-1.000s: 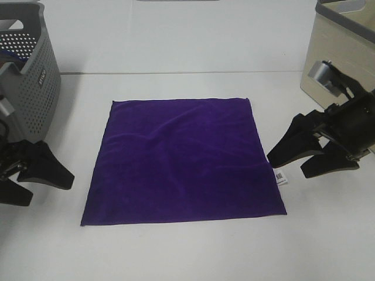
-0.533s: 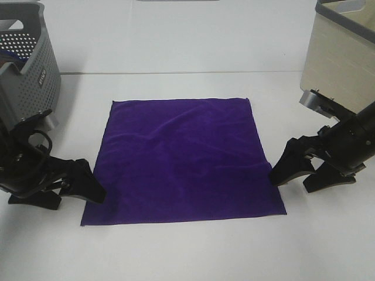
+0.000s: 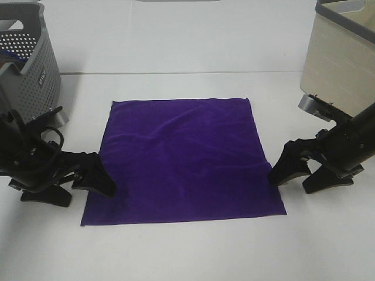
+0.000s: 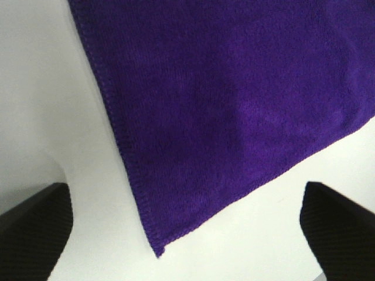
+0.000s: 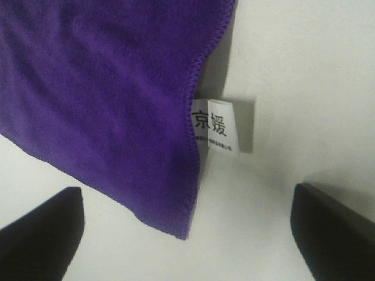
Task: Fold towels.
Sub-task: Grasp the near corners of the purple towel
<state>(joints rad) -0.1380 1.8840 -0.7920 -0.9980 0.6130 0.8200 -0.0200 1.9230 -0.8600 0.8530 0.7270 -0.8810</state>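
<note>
- Where it lies spread flat in the middle of the smooth white table, the purple towel is a soft, fine-piled, near-square cloth with stitched hems and a few shallow wrinkles.
- One white rectangular label with black printed characters sticks out from its hem near the front right corner.
- Left gripper: two black, wedge-shaped fingers spread wide, holding nothing, with the towel's front left corner lying between them.
- Right gripper: two matching dark fingers, likewise spread apart and empty, with the front right corner and the label between them.
- Two containers stand at the back: one grey plastic basket with perforated walls on the left, and one beige, smooth-sided bin on the right, both apart from the towel.
- Count: one towel, one label, two grippers, two containers.
</note>
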